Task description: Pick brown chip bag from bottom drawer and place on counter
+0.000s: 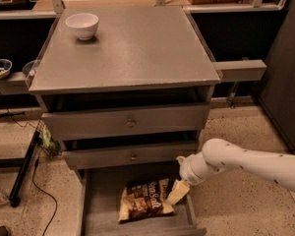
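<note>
The brown chip bag, its white "Sea Salt" lettering just legible, lies in the open bottom drawer. The gripper sits at the bag's right edge; whether it grips cannot be told. A white bowl stands on the counter.

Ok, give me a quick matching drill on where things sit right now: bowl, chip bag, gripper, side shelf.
Things:
1. bowl
2. chip bag
3. gripper
4. side shelf

Places:
A. at the chip bag's right edge, down in the bottom drawer
B. on the counter, far left corner
C. sticking out beside the counter, on the right of the picture
D. lying flat on the open bottom drawer's floor

Pairs: 1-B, 2-D, 3-A, 4-C
</note>
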You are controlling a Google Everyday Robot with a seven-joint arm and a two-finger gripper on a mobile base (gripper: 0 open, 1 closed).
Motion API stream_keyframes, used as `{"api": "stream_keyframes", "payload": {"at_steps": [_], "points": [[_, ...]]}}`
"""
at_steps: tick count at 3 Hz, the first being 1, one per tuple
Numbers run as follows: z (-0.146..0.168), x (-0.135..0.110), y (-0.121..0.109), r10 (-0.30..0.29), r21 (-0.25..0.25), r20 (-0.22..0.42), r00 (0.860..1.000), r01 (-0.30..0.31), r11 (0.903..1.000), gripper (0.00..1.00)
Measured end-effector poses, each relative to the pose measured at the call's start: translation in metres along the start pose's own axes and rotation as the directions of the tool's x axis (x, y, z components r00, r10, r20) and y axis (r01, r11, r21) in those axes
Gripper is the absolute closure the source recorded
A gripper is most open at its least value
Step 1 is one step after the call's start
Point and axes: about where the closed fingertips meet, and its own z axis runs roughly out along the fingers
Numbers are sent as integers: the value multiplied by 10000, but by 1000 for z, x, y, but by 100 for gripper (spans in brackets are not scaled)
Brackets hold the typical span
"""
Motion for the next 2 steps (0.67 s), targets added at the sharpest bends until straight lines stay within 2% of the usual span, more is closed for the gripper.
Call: {"api": "stream_keyframes", "payload": {"at_steps": [1, 2], "points": [[0, 0, 0, 0, 0, 0, 10000, 0, 10000, 0], [23, 6, 4, 83, 10, 169, 9998, -83, 10000, 0]]}}
